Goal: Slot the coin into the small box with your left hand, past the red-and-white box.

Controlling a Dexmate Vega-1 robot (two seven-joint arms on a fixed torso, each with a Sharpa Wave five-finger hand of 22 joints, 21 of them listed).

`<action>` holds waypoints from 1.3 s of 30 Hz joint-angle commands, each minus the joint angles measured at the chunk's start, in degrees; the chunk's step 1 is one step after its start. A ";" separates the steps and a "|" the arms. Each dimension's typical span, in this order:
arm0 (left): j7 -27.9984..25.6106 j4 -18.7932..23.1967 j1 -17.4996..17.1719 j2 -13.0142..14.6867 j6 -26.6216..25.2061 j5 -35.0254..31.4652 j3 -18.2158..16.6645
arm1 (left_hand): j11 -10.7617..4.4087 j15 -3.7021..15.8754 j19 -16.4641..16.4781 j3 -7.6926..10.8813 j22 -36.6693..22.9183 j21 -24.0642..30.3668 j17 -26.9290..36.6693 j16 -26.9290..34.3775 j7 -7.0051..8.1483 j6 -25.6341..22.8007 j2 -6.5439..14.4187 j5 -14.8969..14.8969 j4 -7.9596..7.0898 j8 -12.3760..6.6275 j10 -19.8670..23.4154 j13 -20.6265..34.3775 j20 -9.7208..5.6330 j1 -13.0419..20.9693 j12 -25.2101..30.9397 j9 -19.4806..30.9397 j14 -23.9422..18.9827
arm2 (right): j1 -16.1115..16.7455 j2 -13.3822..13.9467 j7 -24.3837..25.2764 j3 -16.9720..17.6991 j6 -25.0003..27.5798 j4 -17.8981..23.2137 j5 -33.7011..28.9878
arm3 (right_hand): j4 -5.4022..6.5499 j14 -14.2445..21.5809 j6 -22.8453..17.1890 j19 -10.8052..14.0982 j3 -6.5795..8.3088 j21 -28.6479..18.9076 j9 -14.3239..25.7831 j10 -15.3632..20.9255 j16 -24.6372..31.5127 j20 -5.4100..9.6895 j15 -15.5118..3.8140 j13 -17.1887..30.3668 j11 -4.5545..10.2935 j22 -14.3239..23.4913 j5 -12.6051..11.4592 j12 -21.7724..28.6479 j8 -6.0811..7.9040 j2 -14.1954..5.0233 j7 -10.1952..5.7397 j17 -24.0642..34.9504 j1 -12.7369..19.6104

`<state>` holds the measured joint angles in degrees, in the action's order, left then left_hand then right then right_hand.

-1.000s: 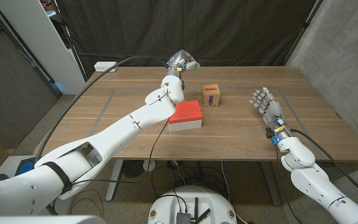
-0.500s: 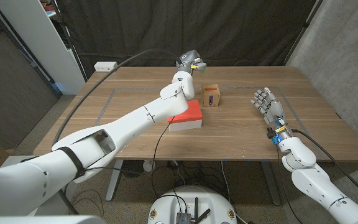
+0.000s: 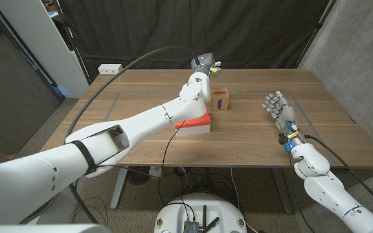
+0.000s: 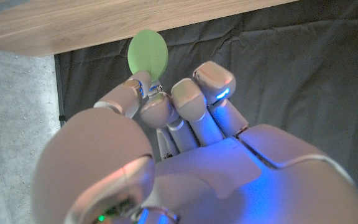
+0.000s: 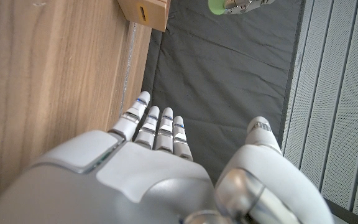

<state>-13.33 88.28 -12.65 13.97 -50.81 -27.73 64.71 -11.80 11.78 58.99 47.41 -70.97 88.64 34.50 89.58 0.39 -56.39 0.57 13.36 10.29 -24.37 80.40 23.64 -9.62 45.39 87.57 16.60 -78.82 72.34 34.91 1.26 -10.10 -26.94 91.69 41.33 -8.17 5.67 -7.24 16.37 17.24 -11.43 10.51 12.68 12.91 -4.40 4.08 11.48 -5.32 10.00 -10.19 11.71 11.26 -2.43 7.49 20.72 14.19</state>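
Observation:
My left hand hangs above the table's far middle and pinches a pale green coin between thumb and a finger; the coin is raised over the small box. The small brown box with a dark slot on its front stands just below and right of that hand; it is also the small brown box in the right wrist view. The red-and-white box lies under my left forearm. My right hand stands at the right, fingers apart, holding nothing.
A white power strip lies at the table's far left corner. Tape lines mark a rectangle on the wooden table. A dark curtain hangs behind the table and a cable arcs over my left arm.
My left hand has carried the coin rightward along the far side, from above the red-and-white box's left to above the small box. The right hand has stayed put.

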 commanded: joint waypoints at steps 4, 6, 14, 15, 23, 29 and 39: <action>2.36 -2.27 0.95 -0.90 -0.59 -3.24 3.09 | -0.21 0.04 0.29 -0.39 -0.04 -0.07 0.18 -0.16 0.41 -1.32 -0.26 0.18 -0.15 -0.28 0.05 0.08 -2.61 -0.36 -0.26 0.44 -0.38 | 0.82 -0.07 0.66 0.37 0.03 0.80 0.11 | -0.32 0.40 -0.16 0.44 0.06 0.03 0.23 0.21 0.09 -0.06 -0.03 0.08 -0.01 0.08 -0.24 -0.03 0.08 -0.51 0.06 0.09 -0.09; 2.52 -2.37 0.73 -1.00 -0.60 -3.19 2.90 | -0.21 0.06 0.27 -0.38 -0.05 -0.06 0.20 -0.15 0.44 -1.41 -0.28 0.17 -0.11 -0.29 0.13 -0.05 -2.60 -0.39 -0.32 0.41 -0.39 | 0.75 0.00 0.44 0.31 -0.16 0.63 -0.13 | -0.32 0.40 -0.15 0.43 0.07 0.03 0.23 0.25 0.09 -0.08 -0.02 0.08 0.16 0.08 -0.24 -0.02 0.08 -0.52 0.07 0.08 -0.08; 2.57 -2.73 0.10 -1.41 -0.37 -3.23 2.50 | -0.22 0.08 0.23 -0.28 -0.09 0.07 0.25 -0.21 0.39 -1.30 -0.35 0.18 0.05 -0.40 0.05 -0.06 -2.62 -0.43 -0.34 0.72 -0.33 | 0.46 -0.18 0.41 0.17 0.04 0.56 -0.02 | -0.31 0.41 -0.12 0.45 0.08 0.03 0.23 0.26 0.09 -0.07 0.00 0.08 -0.01 0.08 -0.24 -0.02 0.07 -0.54 0.04 0.06 -0.07; 2.72 -2.88 0.14 -1.49 -0.43 -3.29 2.61 | -0.23 0.07 0.21 -0.25 -0.10 0.08 0.28 -0.17 0.49 -1.21 -0.41 0.19 0.11 -0.43 0.39 0.25 -2.63 -0.38 -0.01 0.85 -0.36 | 0.45 -0.19 0.39 0.16 0.03 0.54 0.00 | -0.31 0.40 -0.16 0.45 0.08 0.03 0.23 0.24 0.09 -0.06 -0.02 0.08 0.05 0.08 -0.24 -0.03 0.08 -0.54 0.05 0.06 -0.07; 2.68 -4.33 0.17 -2.12 0.58 -3.61 3.12 | -0.26 0.05 0.25 -0.24 -0.07 0.14 0.49 -0.09 0.47 -1.24 -0.45 0.15 0.09 -0.41 0.12 0.61 -2.63 -0.32 0.10 0.88 -0.42 | 0.60 -0.42 0.55 0.24 -0.22 0.44 0.07 | -0.34 0.43 -0.17 0.42 0.14 0.05 0.23 0.26 0.10 -0.02 -0.06 0.08 -0.01 0.08 -0.27 -0.02 0.09 -0.61 -0.02 0.03 0.03; 2.84 -5.64 0.12 -2.71 1.64 -3.60 3.41 | -0.24 0.09 0.23 -0.30 -0.07 0.21 0.19 -0.51 0.46 -1.23 -0.55 0.11 0.07 -0.42 0.03 0.52 -2.58 -0.30 -0.11 0.94 0.00 | 0.83 -0.38 0.76 0.32 -0.31 0.45 -0.14 | -0.37 0.45 -0.19 0.45 0.18 0.04 0.23 0.27 0.11 -0.02 -0.09 0.07 0.04 0.08 -0.29 -0.02 0.10 -0.66 -0.11 0.01 0.10; 2.33 -7.65 -0.12 -3.18 4.18 -3.88 3.68 | -0.25 0.10 0.11 -0.32 -0.11 0.29 0.66 -0.23 0.57 -1.02 -0.49 0.07 0.04 -0.47 0.01 0.66 -2.57 -0.27 -0.13 1.25 -0.29 | 1.00 -0.40 1.00 0.53 -0.41 0.44 -0.21 | -0.43 0.48 -0.12 0.46 0.28 0.05 0.23 0.29 0.11 -0.01 -0.05 0.07 0.11 0.08 -0.33 -0.02 0.08 -0.75 -0.36 -0.03 0.28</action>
<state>-10.56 82.61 -12.50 11.40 -49.45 -31.19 68.05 -11.79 11.78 58.98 47.17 -70.97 88.63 34.93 89.58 0.61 -56.97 0.28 13.30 10.05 -24.40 80.40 24.06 -9.62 45.10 87.42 17.15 -78.81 73.13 34.59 1.98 -9.77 -27.25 92.15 41.15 -8.39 5.67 -7.24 16.37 17.47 -11.43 10.51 12.67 12.91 -4.40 4.09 11.48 -5.32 10.00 -10.19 11.71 11.26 -2.74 7.49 20.74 14.50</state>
